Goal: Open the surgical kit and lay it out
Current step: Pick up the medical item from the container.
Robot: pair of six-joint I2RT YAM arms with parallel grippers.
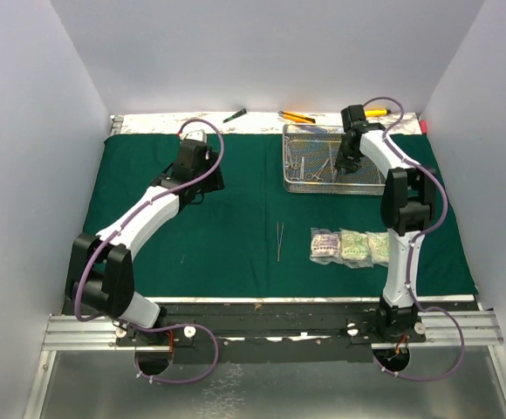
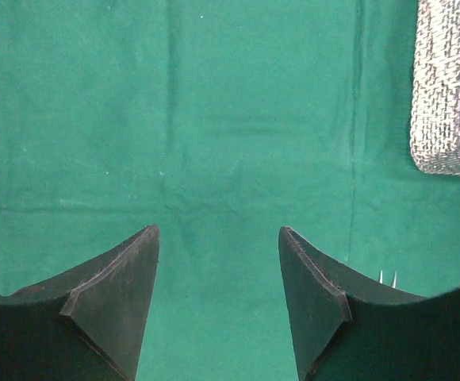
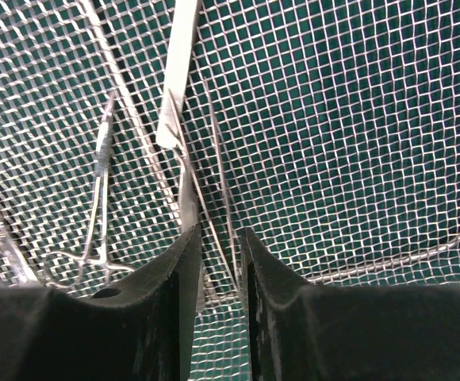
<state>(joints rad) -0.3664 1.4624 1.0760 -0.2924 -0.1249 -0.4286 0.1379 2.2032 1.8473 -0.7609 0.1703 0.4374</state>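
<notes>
The dark green cloth (image 1: 235,218) lies spread flat over the table. The silver wire-mesh tray (image 1: 290,166) stands on it at the back right, with several steel clamps inside (image 1: 316,168). My right gripper (image 1: 345,168) reaches down into the tray. In the right wrist view the gripper (image 3: 216,234) has narrow jaws closing round silver tweezers (image 3: 178,87) lying on the mesh (image 3: 357,119). Another pair of tweezers (image 1: 279,240) lies on the cloth at centre. Three clear packets (image 1: 351,247) lie in a row to its right. My left gripper (image 1: 211,182) is open and empty above bare cloth (image 2: 218,230).
Loose tools lie on the bare strip behind the cloth: a dark-handled one (image 1: 235,114), an orange one (image 1: 297,116) and a yellow one (image 1: 377,112). White walls close in the left, right and back. The tray's corner (image 2: 444,119) shows at the upper right of the left wrist view.
</notes>
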